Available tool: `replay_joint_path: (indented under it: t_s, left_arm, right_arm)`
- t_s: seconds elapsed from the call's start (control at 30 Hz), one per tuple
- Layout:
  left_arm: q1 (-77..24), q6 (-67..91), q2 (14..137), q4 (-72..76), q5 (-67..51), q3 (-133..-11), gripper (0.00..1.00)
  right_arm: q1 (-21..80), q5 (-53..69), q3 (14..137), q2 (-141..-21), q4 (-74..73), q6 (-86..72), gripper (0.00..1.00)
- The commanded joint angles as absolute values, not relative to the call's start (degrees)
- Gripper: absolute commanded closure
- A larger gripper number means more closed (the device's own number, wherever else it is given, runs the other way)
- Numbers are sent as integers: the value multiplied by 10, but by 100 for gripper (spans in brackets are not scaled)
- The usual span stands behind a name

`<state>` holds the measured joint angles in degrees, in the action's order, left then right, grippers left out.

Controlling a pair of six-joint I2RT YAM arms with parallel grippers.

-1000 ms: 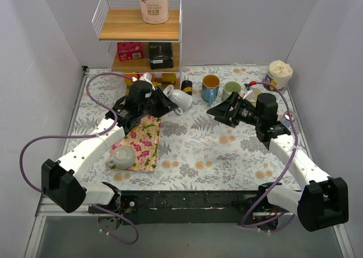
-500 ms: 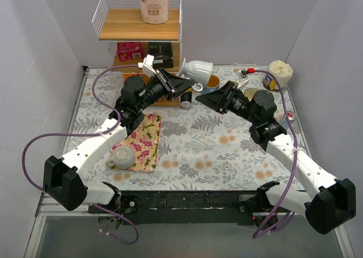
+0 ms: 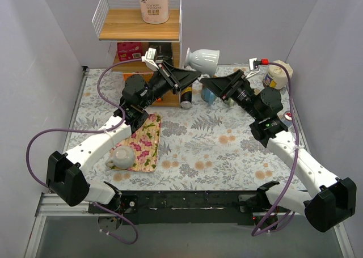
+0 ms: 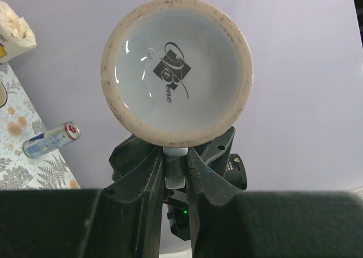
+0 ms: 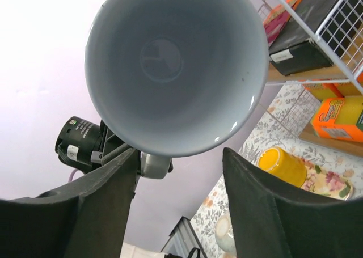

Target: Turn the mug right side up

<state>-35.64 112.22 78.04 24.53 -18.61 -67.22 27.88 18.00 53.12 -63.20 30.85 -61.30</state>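
A white footed mug (image 3: 203, 59) hangs in the air in front of the shelf, lying on its side. My left gripper (image 3: 191, 76) is shut on the mug's handle (image 4: 175, 170); the left wrist view shows the mug's base (image 4: 177, 71) with a dark logo. My right gripper (image 3: 211, 83) is open just below the mug, facing it. The right wrist view looks straight into the mug's empty mouth (image 5: 176, 65), with my right gripper (image 5: 180, 156) spread wide beneath the rim, not touching it.
A wire-and-wood shelf (image 3: 139, 25) with a toilet roll and boxes stands behind. A floral tray (image 3: 144, 142) carries a pale mug (image 3: 122, 156). A blue mug (image 3: 209, 94), a yellow mug (image 5: 283, 166), a can (image 4: 51, 139) and a paper bundle (image 3: 279, 71) stand around.
My left gripper has lifted the mug higher in front of the shelf. My right gripper has risen and moved left under it.
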Motion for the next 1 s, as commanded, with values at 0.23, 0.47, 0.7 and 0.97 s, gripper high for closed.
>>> replay_joint_path:
  t_s: [0.23, 0.47, 0.7, 0.97]
  left_arm:
    - [-363, 1122, 781, 330, -199, -689, 100]
    - [-365, 1128, 798, 321, -244, -686, 100]
    - [-366, 1115, 788, 273, -253, -654, 90]
    - [-365, 1065, 778, 208, -243, -652, 25]
  right_arm:
    - [283, 129, 563, -633, 375, -601, 51]
    - [283, 133, 568, -635, 367, -584, 88]
    - [283, 113, 560, -618, 332, -566, 99]
    - [282, 77, 563, -595, 265, -539, 99]
